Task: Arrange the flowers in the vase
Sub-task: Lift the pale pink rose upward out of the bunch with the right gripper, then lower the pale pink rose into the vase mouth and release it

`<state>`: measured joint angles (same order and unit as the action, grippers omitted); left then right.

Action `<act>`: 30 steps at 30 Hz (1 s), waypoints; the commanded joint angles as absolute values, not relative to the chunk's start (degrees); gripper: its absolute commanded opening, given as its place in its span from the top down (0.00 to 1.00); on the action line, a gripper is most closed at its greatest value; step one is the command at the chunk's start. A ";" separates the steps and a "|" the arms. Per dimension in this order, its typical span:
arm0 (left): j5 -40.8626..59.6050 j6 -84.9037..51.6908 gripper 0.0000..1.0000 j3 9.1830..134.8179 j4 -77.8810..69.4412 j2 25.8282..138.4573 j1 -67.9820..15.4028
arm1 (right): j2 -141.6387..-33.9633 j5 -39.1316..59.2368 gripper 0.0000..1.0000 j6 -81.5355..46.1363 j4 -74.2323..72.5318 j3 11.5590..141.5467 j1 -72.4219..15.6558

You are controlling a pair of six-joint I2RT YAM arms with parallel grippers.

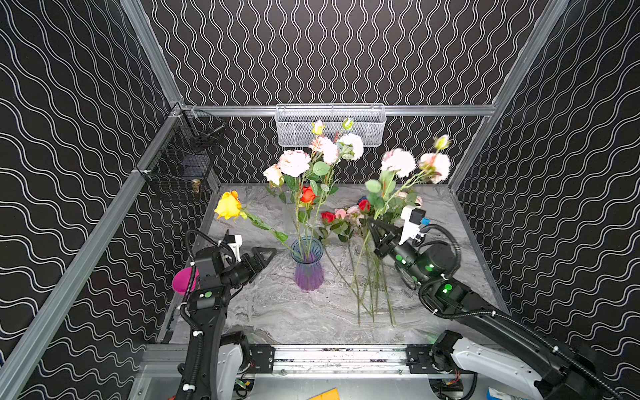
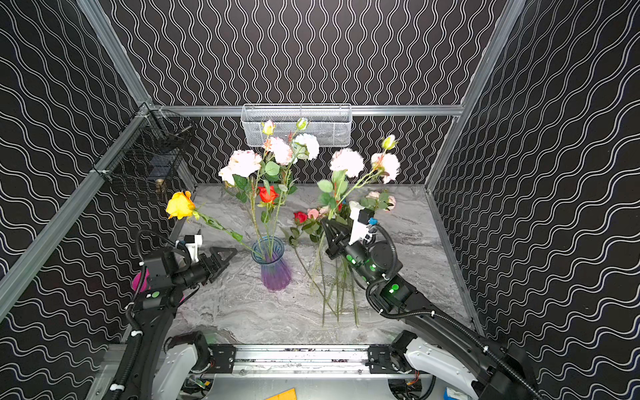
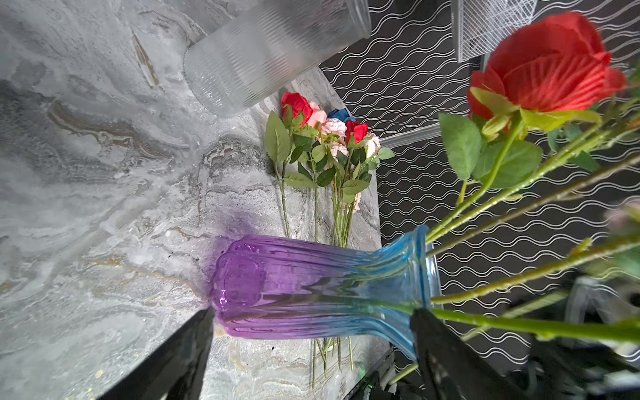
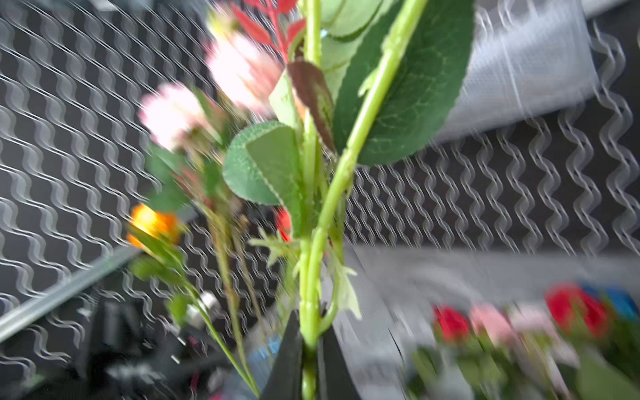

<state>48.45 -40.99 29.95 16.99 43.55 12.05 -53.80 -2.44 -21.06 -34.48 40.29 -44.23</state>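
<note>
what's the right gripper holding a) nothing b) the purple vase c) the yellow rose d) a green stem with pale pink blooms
d: the right gripper is shut on a green stem, and its pale pink blooms stand high above that gripper in both top views.
</note>
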 commanded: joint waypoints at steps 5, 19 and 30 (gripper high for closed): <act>49.47 -41.21 0.08 30.21 15.82 43.92 12.15 | -64.28 -0.86 1.00 -7.93 -49.79 54.39 -51.61; 49.94 -41.14 0.07 30.31 15.65 42.71 12.16 | -83.56 -0.17 0.99 -5.16 -50.09 61.75 -53.83; 49.92 -41.53 0.07 29.89 15.12 43.04 12.17 | -83.52 -14.61 0.61 -6.67 -26.86 60.77 -60.47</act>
